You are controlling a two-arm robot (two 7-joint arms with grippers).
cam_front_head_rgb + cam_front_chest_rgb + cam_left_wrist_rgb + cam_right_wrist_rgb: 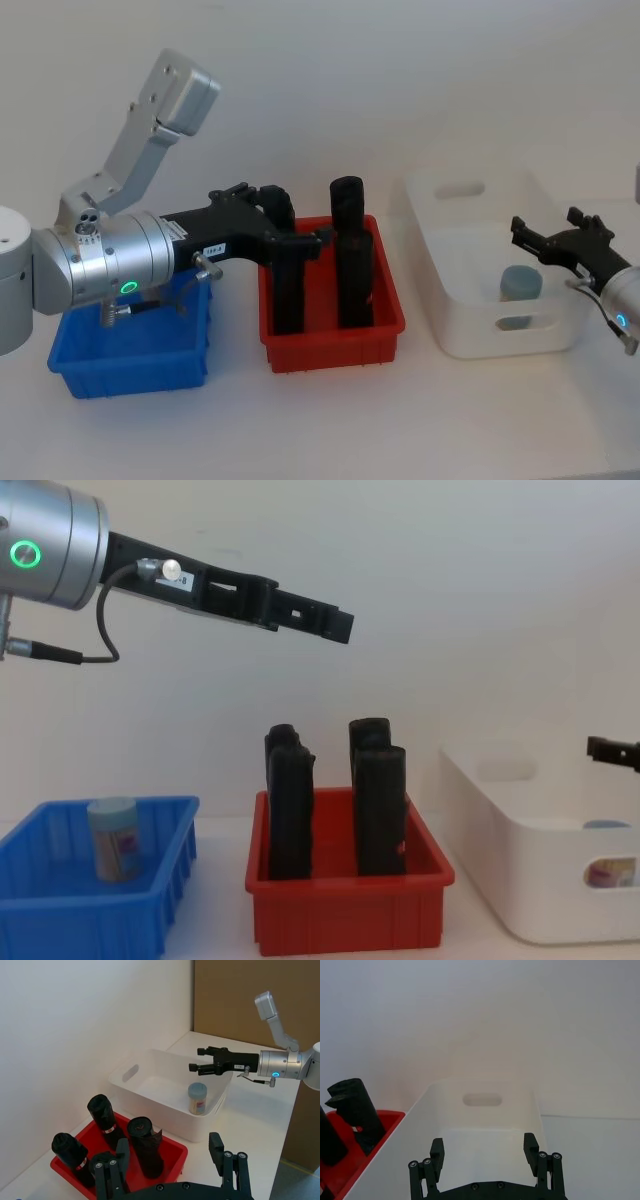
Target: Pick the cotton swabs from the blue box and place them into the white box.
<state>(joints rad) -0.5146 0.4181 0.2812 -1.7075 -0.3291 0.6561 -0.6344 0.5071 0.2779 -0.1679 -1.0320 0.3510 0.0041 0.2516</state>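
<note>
Two jars of cotton swabs are before us, one toward each end of the counter (330,430); we go from the left. At the far left the blue box (90,920) sits on the counter, and the first cotton swabs jar (113,838) stands upright inside it, with the pale blue lid on top; nothing touches this jar. The left hand (169,1139) is held well above the boxes, and its arm passes over the blue box; in the chest view the hand hangs high over the left part of the red bin (345,915); its fingers (112,1170) are spread wide and they hold nothing. The red bin is just beside the blue box, at the middle of the counter, and tall black upright objects (380,810) stand in it, close together. To the right of the red bin, a little apart from it, is the white box (470,335); the second cotton swabs jar (521,283) stands upright on its floor, toward the near right side, and through the oval handle cutout (610,870) we see a part of its label in the chest view. The right hand (196,1059) hovers over the right side of the white box, above the second jar and apart from it; its fingers (436,1152) are wide apart and empty.
</note>
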